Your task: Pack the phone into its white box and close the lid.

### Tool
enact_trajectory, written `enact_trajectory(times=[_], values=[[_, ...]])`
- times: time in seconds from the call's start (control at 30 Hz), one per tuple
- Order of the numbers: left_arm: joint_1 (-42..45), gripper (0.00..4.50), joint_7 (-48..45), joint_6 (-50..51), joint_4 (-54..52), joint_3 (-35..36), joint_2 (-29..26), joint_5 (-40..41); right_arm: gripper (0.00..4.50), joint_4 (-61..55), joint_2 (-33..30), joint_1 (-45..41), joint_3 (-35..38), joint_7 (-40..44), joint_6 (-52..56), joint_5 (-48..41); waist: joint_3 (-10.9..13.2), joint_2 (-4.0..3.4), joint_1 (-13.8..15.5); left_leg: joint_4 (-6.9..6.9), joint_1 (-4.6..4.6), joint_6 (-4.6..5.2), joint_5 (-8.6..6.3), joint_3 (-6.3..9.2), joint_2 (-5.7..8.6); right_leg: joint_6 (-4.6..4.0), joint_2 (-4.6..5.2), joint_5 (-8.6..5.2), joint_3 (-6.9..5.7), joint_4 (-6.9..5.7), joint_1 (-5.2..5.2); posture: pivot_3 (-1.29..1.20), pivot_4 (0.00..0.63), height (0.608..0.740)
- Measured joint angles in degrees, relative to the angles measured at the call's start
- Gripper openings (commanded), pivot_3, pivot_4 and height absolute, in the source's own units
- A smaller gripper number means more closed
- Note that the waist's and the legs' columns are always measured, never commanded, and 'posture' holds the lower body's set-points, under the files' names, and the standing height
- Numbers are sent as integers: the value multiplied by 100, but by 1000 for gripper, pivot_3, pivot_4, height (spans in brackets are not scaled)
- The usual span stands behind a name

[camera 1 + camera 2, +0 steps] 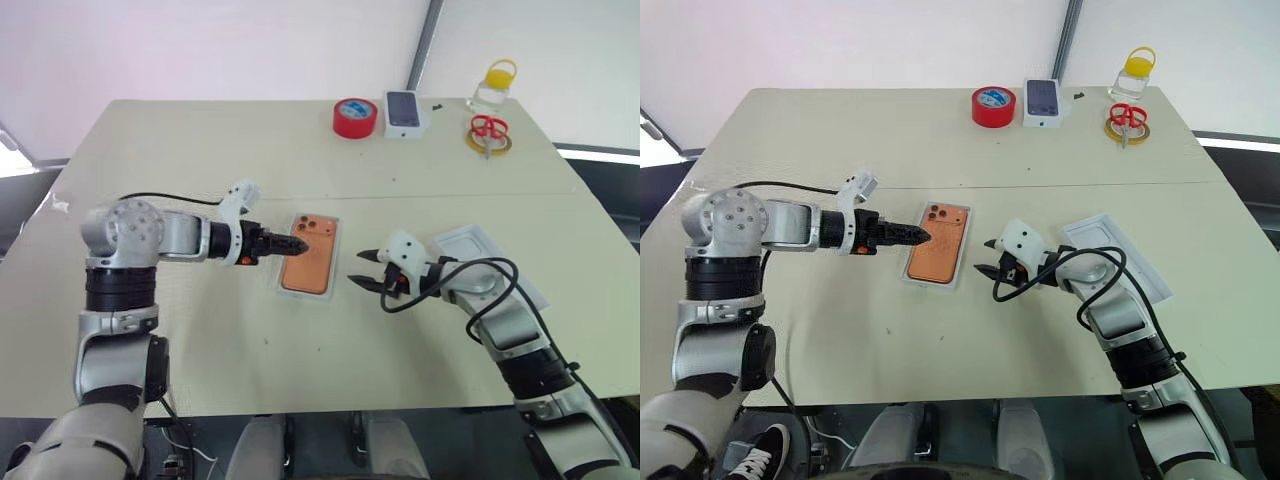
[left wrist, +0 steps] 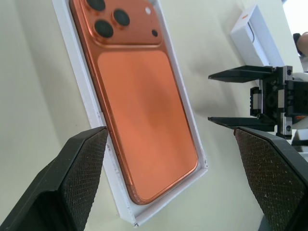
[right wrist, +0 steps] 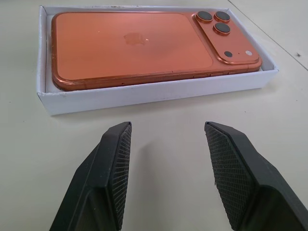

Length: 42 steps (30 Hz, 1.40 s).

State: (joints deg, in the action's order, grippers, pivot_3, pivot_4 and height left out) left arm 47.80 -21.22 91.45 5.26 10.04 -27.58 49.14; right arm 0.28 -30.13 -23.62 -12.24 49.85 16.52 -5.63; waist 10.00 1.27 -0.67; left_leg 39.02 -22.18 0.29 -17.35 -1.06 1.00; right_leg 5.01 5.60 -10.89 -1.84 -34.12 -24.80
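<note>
The orange phone (image 1: 308,262) lies back up inside the white box (image 1: 305,297) at the middle of the table, its three lenses at the far end. My left gripper (image 1: 296,244) hovers at the box's left side with its tips by the rim. It is open, its fingers (image 2: 82,163) spread wide and empty. My right gripper (image 1: 356,268) stands just right of the box, pointing at its long side, also open with nothing between its fingers (image 3: 115,159). The white lid (image 1: 462,242) lies inside up at the right, partly hidden by my right forearm and a black cable.
At the table's far edge stand a red tape roll (image 1: 355,117), a small white box printed with a phone picture (image 1: 403,112), red-handled scissors on a yellow ring (image 1: 488,132) and a clear jar with a yellow lid (image 1: 495,88).
</note>
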Motion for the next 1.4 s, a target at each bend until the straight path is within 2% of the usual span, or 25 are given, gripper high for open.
enact_trajectory(times=[0.03, 0.13, 0.17, 0.23, 0.27, 0.37, 0.4, 0.47, 0.7, 0.77, 0.93, 1.1, 1.2, 1.4], values=[[-57, 4406, -26, -158, -115, 18, -39, -33, 2537, 1, 4, -4, -10, -1, -7, 2, 0, 0, -1, 0, 0, -1, 0, 0, 0, 0, 0, 0, 0, 0, 0, 0, 150, 740], [-692, 4406, -303, -1916, -665, -337, -538, -869, 2537, 56, 32, -17, -35, -47, -71, 37, 0, -2, -35, -14, 4, -45, 23, -9, -3, -4, 1, 0, 8, 0, -9, 0, 150, 740], [-929, 4176, -423, -2585, -685, -610, -742, -1287, 2537, 120, 41, -30, -26, -86, -76, 37, 0, -3, -30, -19, 6, -51, 26, -10, -3, -10, 1, -2, 9, 0, -10, 0, 150, 740], [-1207, 3637, -626, -3226, -423, -761, -808, -1668, 2001, 259, 66, -61, 12, -193, -148, 44, 1, -4, 8, -19, 0, -49, 27, -9, -4, -26, 0, -8, 7, 1, -15, 0, 150, 740], [-1270, 3115, -763, -3295, -206, -679, -710, -1626, 1652, 365, 114, -143, 35, -272, -196, 59, 2, -4, 31, -13, -10, -33, 20, -5, -3, -28, 1, -8, 3, 2, -17, 0, 150, 740], [-1357, 1634, -874, -3642, 173, -630, -454, -1678, 140, 588, 160, -388, 56, -559, -426, 255, 3, -2, 85, 7, -22, -9, 7, -5, 0, -27, 3, -2, 3, 2, -22, 0, 150, 740], [-1359, 1145, -846, -3934, 296, -637, -393, -1838, 0, 727, 159, -468, 61, -691, -538, 370, 3, -1, 99, 8, -22, -6, 6, -5, 1, -24, 3, -1, 3, 2, -21, 0, 150, 740], [-1361, 94, -852, -4502, 506, -689, -382, -2184, 0, 898, 153, -508, 61, -784, -700, 515, 3, -1, 109, 6, -22, -4, 4, -6, 1, -15, 2, 4, 2, 2, -21, 0, 150, 740], [-1678, 36, -1460, -6003, 928, -1538, -535, -3301, 0, 1080, 78, -389, -325, -586, -1014, 937, 1, -2, 94, 8, -18, 9, -3, -16, 2, -14, 2, 5, 3, 2, -17, 0, 150, 740], [-1751, 36, -1609, -6164, 930, -1537, -538, -3384, 0, 1017, -6, -354, -382, -531, -1128, 1018, -5, -13, 92, 8, -10, 15, -6, -17, 0, -15, 3, 4, 5, 2, -9, 0, 150, 740], [-1676, 36, -1858, -6039, 920, -1559, -20, -3367, 0, 1016, -3, -343, -376, -508, -1136, 1049, -6, -13, 152, 17, -5, 16, -5, -10, 2, -14, 3, 4, 0, 2, 6, 0, 150, 740], [-1506, 36, -2318, -5711, 683, -2139, 599, -3431, 0, 968, -15, -313, -351, -408, -1132, 1053, -6, -13, 154, 23, -2, 32, -12, -10, 12, -13, 8, 4, 1, 8, 20, 0, 150, 740], [-1477, 36, -2537, -5463, 528, -2267, 747, -3446, 0, 892, -219, -171, -176, -378, -1113, 1039, -8, -14, 167, 23, 1, 36, -15, -7, 13, -12, 9, 3, -1, 9, 24, 0, 150, 740], [-1141, 36, -2731, -5504, 947, -2697, 1526, -3623, 0, 715, -803, 283, 350, -341, -1059, 1034, -8, -15, 331, 30, -3, 48, -16, -8, 23, -20, 20, -2, -5, 16, 30, 0, 150, 740]])
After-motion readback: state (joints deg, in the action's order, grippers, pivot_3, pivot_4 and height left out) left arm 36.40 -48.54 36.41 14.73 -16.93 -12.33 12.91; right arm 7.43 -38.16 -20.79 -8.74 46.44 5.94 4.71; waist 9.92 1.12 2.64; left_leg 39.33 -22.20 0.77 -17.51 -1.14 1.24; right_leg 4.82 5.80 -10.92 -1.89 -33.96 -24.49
